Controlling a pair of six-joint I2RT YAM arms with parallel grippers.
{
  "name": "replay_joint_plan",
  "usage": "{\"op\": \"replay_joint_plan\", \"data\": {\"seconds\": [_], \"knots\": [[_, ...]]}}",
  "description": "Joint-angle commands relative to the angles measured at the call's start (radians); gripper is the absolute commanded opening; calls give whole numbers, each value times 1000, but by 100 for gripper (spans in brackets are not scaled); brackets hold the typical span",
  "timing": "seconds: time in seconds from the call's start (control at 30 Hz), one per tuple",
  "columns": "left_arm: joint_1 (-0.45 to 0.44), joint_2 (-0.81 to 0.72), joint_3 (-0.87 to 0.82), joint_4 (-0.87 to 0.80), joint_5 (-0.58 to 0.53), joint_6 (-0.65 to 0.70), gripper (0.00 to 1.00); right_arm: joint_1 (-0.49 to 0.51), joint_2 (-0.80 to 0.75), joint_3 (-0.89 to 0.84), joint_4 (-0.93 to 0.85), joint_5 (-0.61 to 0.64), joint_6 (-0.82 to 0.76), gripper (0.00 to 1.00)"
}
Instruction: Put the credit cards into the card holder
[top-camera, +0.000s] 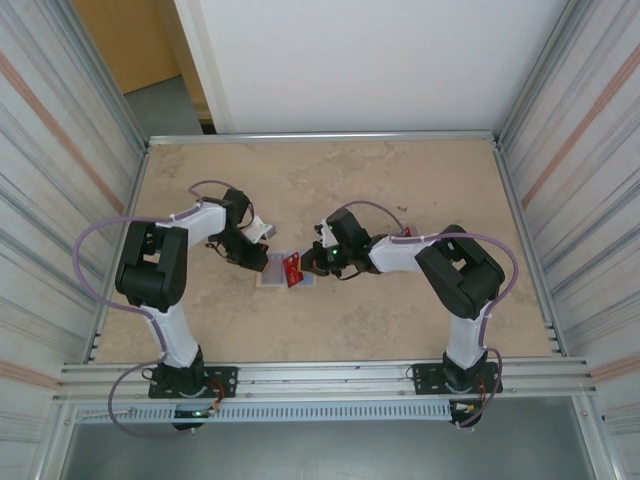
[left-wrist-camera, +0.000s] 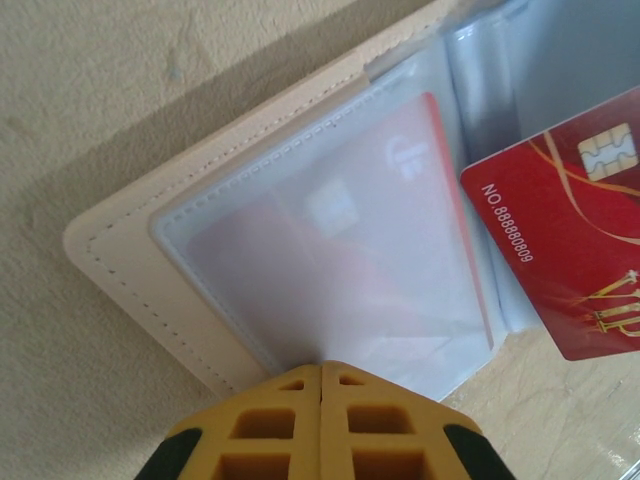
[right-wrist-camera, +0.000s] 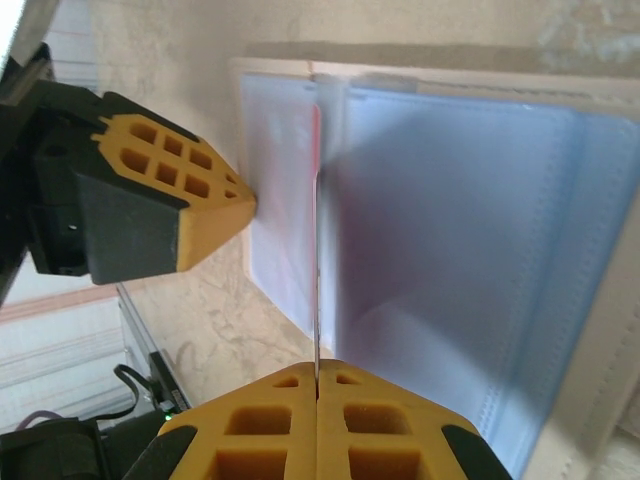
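1. Mottled beige table (top-camera: 400, 180) lies between ribbed metal walls (top-camera: 60, 150), and both arms reach toward its middle.
2. At left, the left gripper (left-wrist-camera: 322, 375) has its jaws pressed together with nothing between them. Its tips rest on the near edge of the card holder's left leaf and seem to pin it flat.
3. The card holder (left-wrist-camera: 130, 270) lies open near the table's centre, stitched beige cover down and frosted plastic sleeves (right-wrist-camera: 450, 230) facing up. It looks light and floppy, so without that press it would probably slide or fold.
4. One pocketed credit card (left-wrist-camera: 330, 250) already sits inside the left sleeve, its red showing dimly through the plastic.
5. Just right of it, the loose credit card (left-wrist-camera: 570, 240) stands on edge above the holder's spine, its chip and number face toward the left wrist camera.
6. The right gripper (right-wrist-camera: 317, 375) is clamped on this card's near edge and holds it upright. Whether its far edge has entered a sleeve mouth I cannot tell.
7. This card should handle as thin, stiff, light and slick. A pinch at one short end suits it and leaves most of its length free to slide in. Pushing hard against a snagged sleeve lip could bow it or make it slip between the pads.
8. Farther right, the remaining sleeves look pale lavender and empty.
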Motion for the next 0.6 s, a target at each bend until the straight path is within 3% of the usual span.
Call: {"op": "replay_joint_plan", "data": {"seconds": [0.0, 0.57], "knots": [[-4, 28, 4, -19, -34, 23, 0, 7, -8, -23, 39, -4, 35, 0], [-4, 39, 11, -22, -32, 20, 0, 8, -9, -7, 47, -18, 17, 0]]}}
